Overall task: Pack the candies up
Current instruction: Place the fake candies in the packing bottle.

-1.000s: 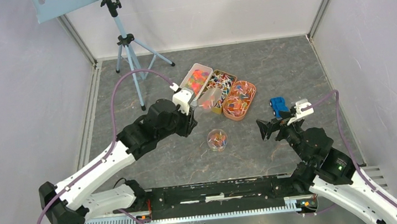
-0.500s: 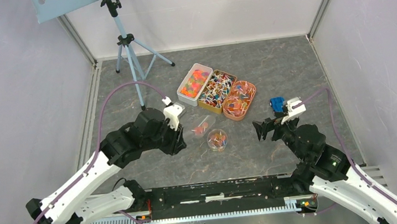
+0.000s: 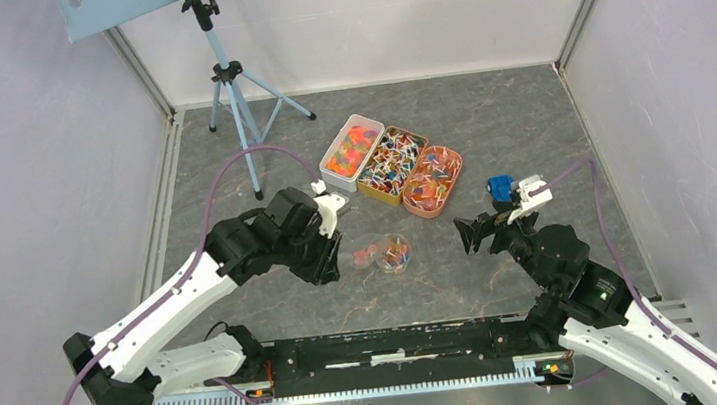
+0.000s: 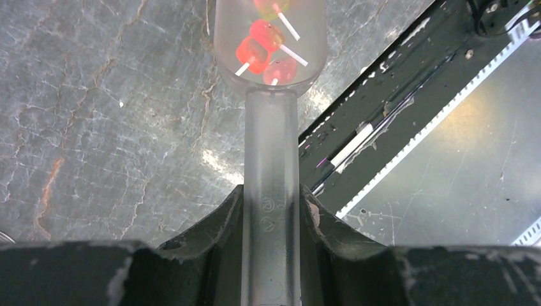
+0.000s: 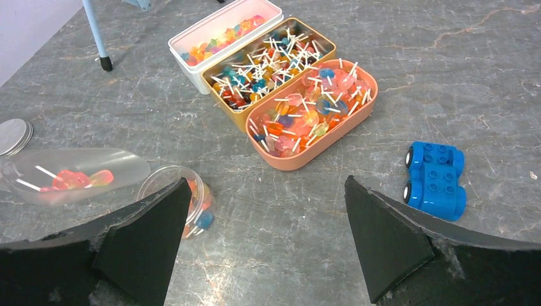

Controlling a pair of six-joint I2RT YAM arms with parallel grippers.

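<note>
My left gripper (image 4: 271,199) is shut on the handle of a clear plastic scoop (image 4: 270,38) holding a few red and orange candies (image 4: 263,44) on white sticks. In the top view the scoop (image 3: 364,254) hangs just left of a small clear jar (image 3: 395,252) with several candies inside. More candies fill three trays: white (image 3: 350,149), gold (image 3: 390,165), salmon (image 3: 433,181). My right gripper (image 5: 268,183) is open and empty, over the floor right of the jar (image 5: 185,196). The scoop (image 5: 73,174) also shows in the right wrist view.
A blue toy car (image 5: 435,179) sits just behind the right gripper, also in the top view (image 3: 501,187). A round metal lid (image 5: 13,136) lies just behind the left gripper. A tripod (image 3: 232,85) stands at the back left. Walls enclose the floor.
My left arm has carried the scoop with candies from above the trays down and toward me, to just beside the jar. The right gripper has shifted slightly left.
</note>
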